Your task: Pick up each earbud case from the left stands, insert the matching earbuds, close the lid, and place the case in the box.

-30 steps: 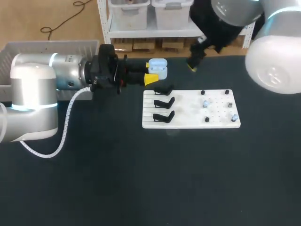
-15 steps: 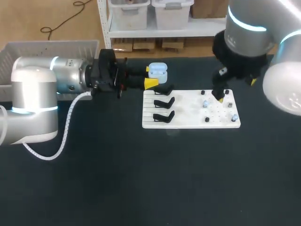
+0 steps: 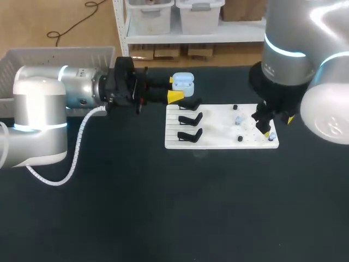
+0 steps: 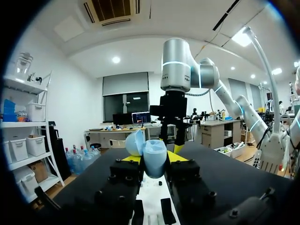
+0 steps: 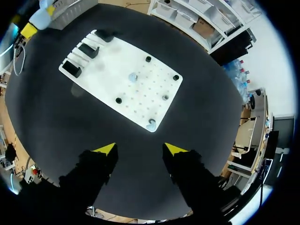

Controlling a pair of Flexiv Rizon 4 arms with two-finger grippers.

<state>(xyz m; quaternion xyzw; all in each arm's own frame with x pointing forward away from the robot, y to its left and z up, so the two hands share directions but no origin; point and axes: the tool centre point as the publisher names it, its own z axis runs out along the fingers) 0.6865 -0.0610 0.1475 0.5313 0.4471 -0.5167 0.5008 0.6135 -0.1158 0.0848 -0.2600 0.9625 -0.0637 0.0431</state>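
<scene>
Head view first. My left arm comes in flat from 9 o'clock, and the left tool (image 3: pixel 173 88) is clamped on a pale blue plastic earbud case (image 3: pixel 184 83) with its lid flipped open. The case is held just off the 11 o'clock corner of a flat white rectangular board (image 3: pixel 218 128). The board lies on the dark counter (image 3: pixel 163 207), with three black stands (image 3: pixel 190 118) in a column along its 9 o'clock edge and small black pegs (image 3: pixel 240 138) dotted over its 3 o'clock half. Two tiny pale blue earbuds (image 3: pixel 238 120) sit on that half too, one near the middle and one at the 5 o'clock corner. The right tool (image 3: pixel 277 126) hangs over the board's 3 o'clock end, close to that corner earbud; how high, I can't tell from here. The grey plastic box (image 3: pixel 60 53) is way out at the counter's 10 o'clock, behind the left arm.

Left wrist view: the case (image 4: pixel 154 154) sits squarely between the left tool's (image 4: pixel 154 162) yellow tips, both pressed against its sides, with the lid leaning open to one side. The right arm stands at the tool's 12 o'clock, and the board (image 4: pixel 151 194) is under the fingers.

Right wrist view: the right tool (image 5: pixel 140 149) is spread wide with nothing in it. The board (image 5: pixel 105 65) lies ahead of it on the counter. The corner earbud (image 5: pixel 151 123) is nearest, about 12 o'clock of the tool, and the stands (image 5: pixel 88 50) are at the far end. The case (image 5: pixel 41 18) is beyond them.
</scene>
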